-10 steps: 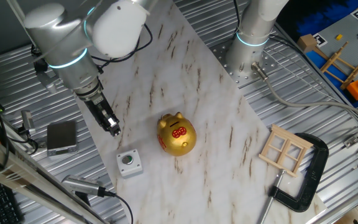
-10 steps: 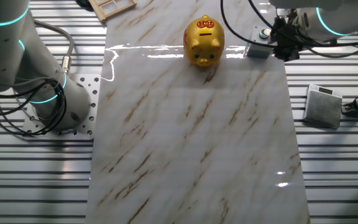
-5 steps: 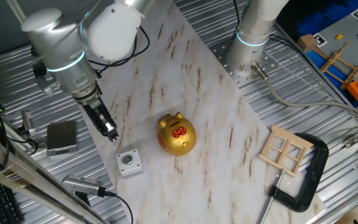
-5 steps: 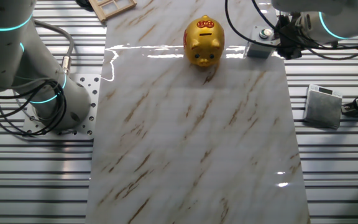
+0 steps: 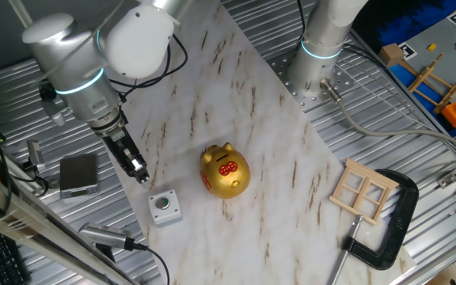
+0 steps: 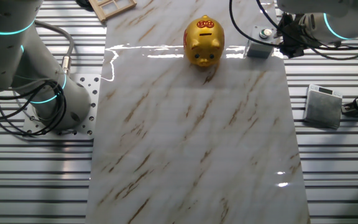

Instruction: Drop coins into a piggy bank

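The piggy bank [image 5: 225, 171] is a shiny gold pig with red markings. It stands upright on the marble board [image 5: 291, 158], and it also shows at the far end of the board in the other fixed view [image 6: 204, 41]. My gripper [image 5: 139, 172] hangs low over the board's left edge, well to the left of the pig and just above the grey button box. Its fingers look pressed together. No coin shows between them or anywhere on the board. In the other fixed view the gripper [image 6: 284, 47] is dark and partly cut off by cables.
A small grey box with a green button [image 5: 165, 207] sits in front of the gripper. A grey pad [image 5: 78, 174] lies left of the board. A wooden frame [image 5: 364, 191] and a black clamp [image 5: 396, 226] are at the right. A second arm's base [image 5: 321, 55] stands at the back.
My gripper has drifted a little further from the pig, toward the board's edge. The pig and the button box have not moved.
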Controlling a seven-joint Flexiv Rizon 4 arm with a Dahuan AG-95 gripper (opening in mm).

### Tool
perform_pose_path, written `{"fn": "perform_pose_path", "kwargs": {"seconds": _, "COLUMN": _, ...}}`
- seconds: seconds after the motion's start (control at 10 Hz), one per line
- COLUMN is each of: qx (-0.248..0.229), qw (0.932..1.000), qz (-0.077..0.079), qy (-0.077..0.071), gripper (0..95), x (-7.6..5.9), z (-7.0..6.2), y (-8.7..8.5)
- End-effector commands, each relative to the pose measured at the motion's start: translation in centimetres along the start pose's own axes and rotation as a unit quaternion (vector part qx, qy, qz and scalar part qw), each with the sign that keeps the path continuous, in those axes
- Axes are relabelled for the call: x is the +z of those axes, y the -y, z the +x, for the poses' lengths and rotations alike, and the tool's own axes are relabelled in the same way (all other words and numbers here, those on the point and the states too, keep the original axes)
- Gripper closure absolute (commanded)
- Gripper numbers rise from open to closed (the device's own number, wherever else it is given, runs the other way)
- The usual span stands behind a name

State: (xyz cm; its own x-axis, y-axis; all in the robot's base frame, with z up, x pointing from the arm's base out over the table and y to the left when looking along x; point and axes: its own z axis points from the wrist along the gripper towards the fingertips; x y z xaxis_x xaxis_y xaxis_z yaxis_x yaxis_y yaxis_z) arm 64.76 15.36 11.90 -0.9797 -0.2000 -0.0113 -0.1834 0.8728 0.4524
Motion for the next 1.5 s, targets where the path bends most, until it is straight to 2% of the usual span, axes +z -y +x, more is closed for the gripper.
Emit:
{"fn": "perform_pose_path", "kwargs": {"seconds": 0.1, "qx": 0.007, "qw": 0.9999, "qz": -0.011, "qy": 0.002, "gripper": 76.0, "x": -0.03, "z": -0.03, "y": -0.02}}
{"fn": "perform_pose_path", "kwargs": {"seconds": 0.4, "qx": 0.012, "qw": 0.9997, "qz": -0.021, "qy": 0.004, "gripper": 76.0, "x": -0.04, "z": -0.25, "y": -0.21}}
{"fn": "perform_pose_path", "kwargs": {"seconds": 0.5, "qx": 0.019, "qw": 0.9993, "qz": -0.033, "qy": 0.007, "gripper": 76.0, "x": 0.12, "z": -0.3, "y": -0.34}}
{"fn": "perform_pose_path", "kwargs": {"seconds": 0.6, "qx": 0.023, "qw": 0.9991, "qz": -0.035, "qy": 0.007, "gripper": 76.0, "x": 0.31, "z": -0.32, "y": -0.51}}
{"fn": "perform_pose_path", "kwargs": {"seconds": 1.1, "qx": 0.03, "qw": 0.9991, "qz": -0.031, "qy": 0.005, "gripper": 76.0, "x": 0.46, "z": -0.32, "y": -0.63}}
{"fn": "perform_pose_path", "kwargs": {"seconds": 1.3, "qx": 0.034, "qw": 0.9989, "qz": -0.031, "qy": -0.006, "gripper": 76.0, "x": 0.46, "z": -0.32, "y": -0.63}}
{"fn": "perform_pose_path", "kwargs": {"seconds": 1.5, "qx": 0.002, "qw": 0.9994, "qz": -0.032, "qy": -0.014, "gripper": 76.0, "x": 0.46, "z": -0.32, "y": -0.63}}
